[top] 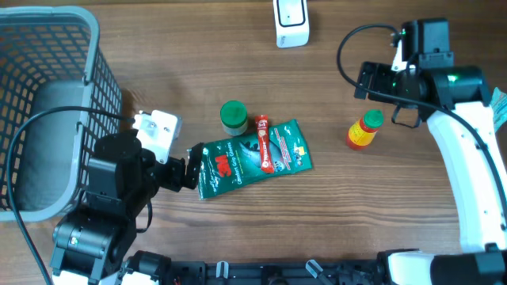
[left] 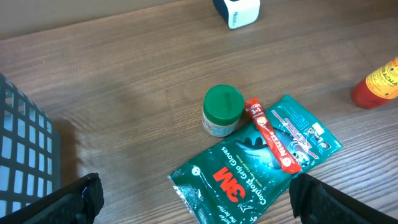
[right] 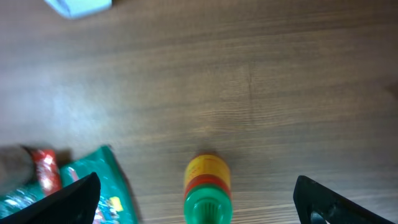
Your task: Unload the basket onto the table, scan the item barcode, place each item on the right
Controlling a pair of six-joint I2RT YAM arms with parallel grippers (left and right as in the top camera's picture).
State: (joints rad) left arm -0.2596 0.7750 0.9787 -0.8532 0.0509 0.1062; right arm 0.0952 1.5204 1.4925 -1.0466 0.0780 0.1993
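A green 3M glove pack lies flat mid-table with a red stick packet across it and a green-lidded jar beside it. My left gripper is open at the pack's left end, its fingers high above the pack's corner with nothing held. A yellow and red sauce bottle with a green cap stands to the right. My right gripper hangs open above it, the bottle showing between its fingers, untouched. A white scanner stands at the far edge.
A grey wire basket fills the left side, close to my left arm. The basket's wall shows at the left of the left wrist view. Bare wood lies between the pack and the scanner.
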